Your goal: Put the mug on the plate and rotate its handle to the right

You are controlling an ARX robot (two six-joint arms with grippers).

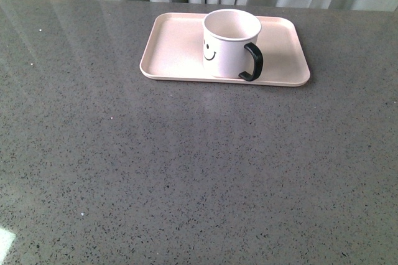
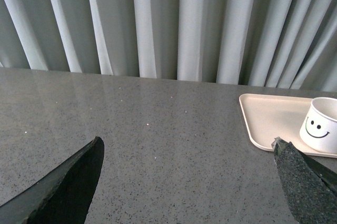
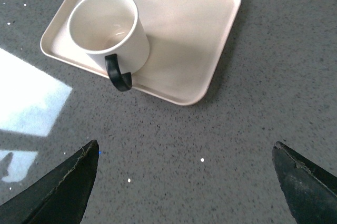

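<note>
No words, brand names, labels or numbers can be read in any of the three views. The only printed mark is a black smiley face point(image 1: 209, 54) on the side of the white mug point(image 1: 231, 44) (two small eyes above a curved mouth, a drawing rather than lettering). It shows in the front view and, more fully, in the left wrist view.
</note>
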